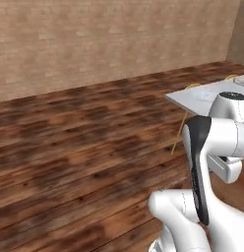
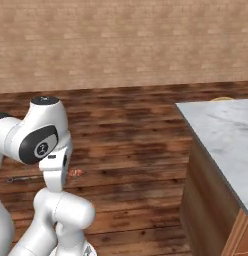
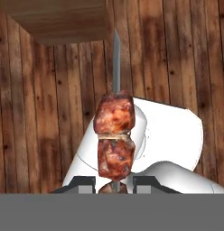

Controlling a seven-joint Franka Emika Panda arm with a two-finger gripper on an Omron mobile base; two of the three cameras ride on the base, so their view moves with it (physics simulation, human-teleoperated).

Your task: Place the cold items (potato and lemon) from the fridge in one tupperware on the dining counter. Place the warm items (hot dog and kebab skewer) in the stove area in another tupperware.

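Tool (image 3: 114, 184) clamped on the kebab skewer (image 3: 114, 135), fingertips (image 3: 82, 182) pressed in at the lower meat chunk. Skewer held pointing away from the hand, two browned meat pieces stacked on it, bare metal tip (image 3: 116, 58) reaching toward a wooden block edge (image 3: 64, 20) at the top of the hand view. Carried above the dark plank floor (image 1: 70, 147). Grey tabletop (image 2: 226, 135) seen off to the right in the right base view, well apart from the arm.
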